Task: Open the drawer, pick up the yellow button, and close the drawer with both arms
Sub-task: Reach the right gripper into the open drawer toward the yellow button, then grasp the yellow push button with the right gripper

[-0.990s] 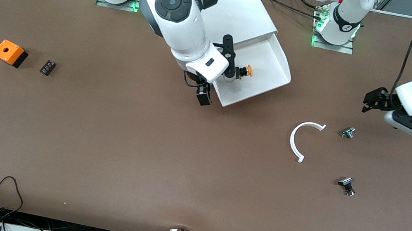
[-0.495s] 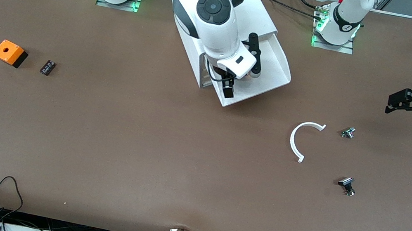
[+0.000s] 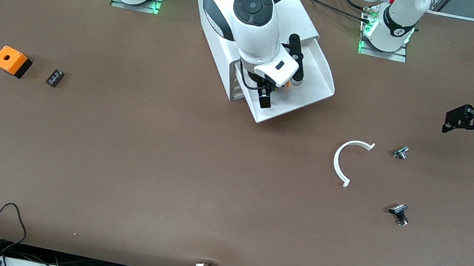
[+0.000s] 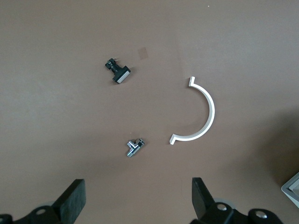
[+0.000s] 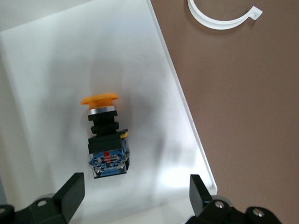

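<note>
The top drawer (image 3: 311,75) of the white cabinet (image 3: 258,6) already stands pulled out, so opening looks done, while taking the button and closing are left. The right claw (image 5: 135,198) hangs over the drawer with fingers spread wide and empty, and the orange-capped button (image 5: 105,137) lies on its side on the drawer floor directly beneath and between them. The left claw (image 4: 138,205) waits, also wide and empty, over bare tabletop (image 3: 117,156) above a white curved clip (image 4: 201,114) and two small metal parts.
</note>
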Controlling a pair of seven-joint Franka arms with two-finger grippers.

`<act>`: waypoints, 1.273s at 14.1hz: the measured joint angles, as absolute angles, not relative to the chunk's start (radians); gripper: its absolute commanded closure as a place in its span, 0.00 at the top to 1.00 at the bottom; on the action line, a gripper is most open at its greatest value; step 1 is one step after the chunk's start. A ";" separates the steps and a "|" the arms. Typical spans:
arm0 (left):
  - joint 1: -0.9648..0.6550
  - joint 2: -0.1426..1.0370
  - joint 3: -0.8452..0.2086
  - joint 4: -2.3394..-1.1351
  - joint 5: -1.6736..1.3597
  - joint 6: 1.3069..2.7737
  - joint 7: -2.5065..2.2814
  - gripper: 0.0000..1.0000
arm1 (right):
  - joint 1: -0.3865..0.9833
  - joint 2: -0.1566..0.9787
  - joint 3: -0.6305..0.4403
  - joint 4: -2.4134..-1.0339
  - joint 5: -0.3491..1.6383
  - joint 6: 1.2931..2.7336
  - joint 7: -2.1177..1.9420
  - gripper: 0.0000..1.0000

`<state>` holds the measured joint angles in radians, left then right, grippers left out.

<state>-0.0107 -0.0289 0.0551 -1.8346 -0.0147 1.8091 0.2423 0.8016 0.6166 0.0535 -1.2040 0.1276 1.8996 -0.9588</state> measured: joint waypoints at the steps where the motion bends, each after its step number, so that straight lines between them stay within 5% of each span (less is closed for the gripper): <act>1: -0.011 -0.029 0.055 -1.833 -0.015 1.809 0.242 1.00 | 0.802 0.618 0.054 -1.205 0.126 1.896 -0.959 0.99; 18: -0.011 -0.027 0.038 -1.825 -0.015 1.813 0.242 1.00 | 0.840 0.659 0.056 -1.233 0.087 1.892 -0.922 0.99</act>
